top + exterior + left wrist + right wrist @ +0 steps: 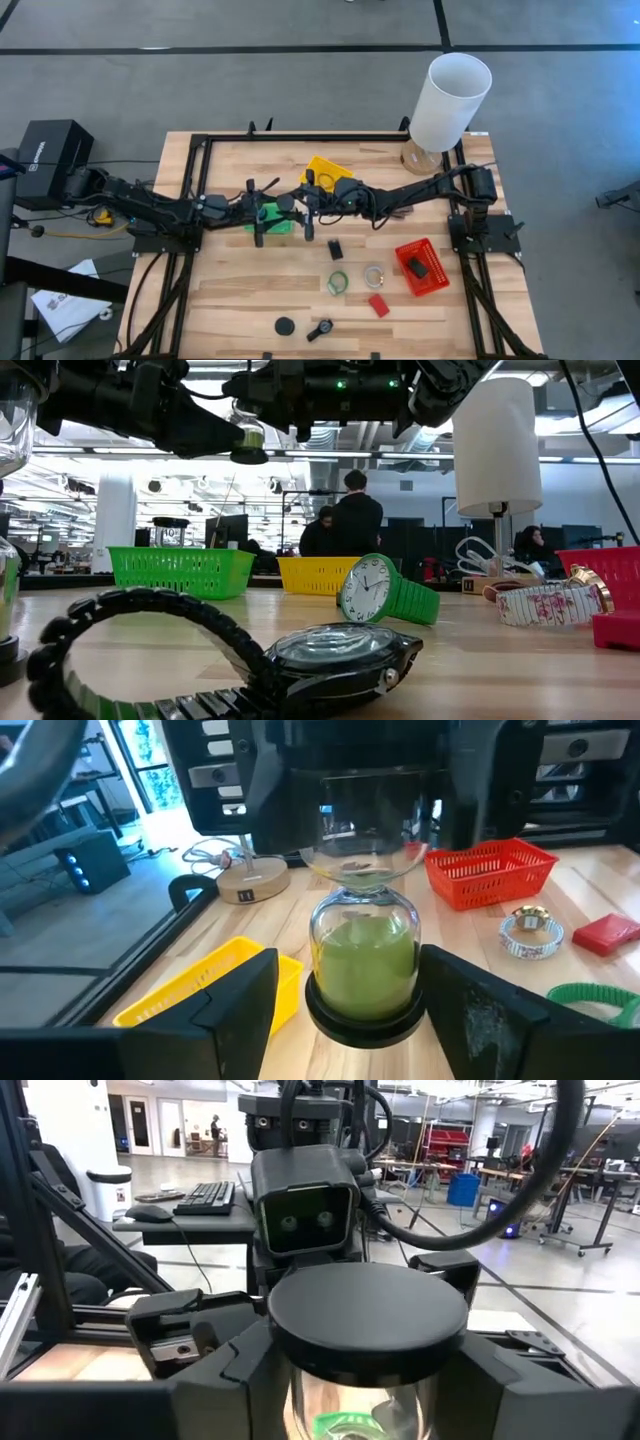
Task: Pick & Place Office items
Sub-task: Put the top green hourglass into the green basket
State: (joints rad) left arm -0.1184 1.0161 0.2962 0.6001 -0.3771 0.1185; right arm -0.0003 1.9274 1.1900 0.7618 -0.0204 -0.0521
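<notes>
Above the wooden table (240, 300), between green tray (270, 221) and yellow tray (328, 170): hourglass (365, 945) clamped in right gripper (365, 1370), left gripper (350, 1010) spread around its base.

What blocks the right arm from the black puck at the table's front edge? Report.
Probably nothing on the table: bare wood leads to the black puck. But the right gripper is clamped on the hourglass, so it likely must release that first.
</notes>
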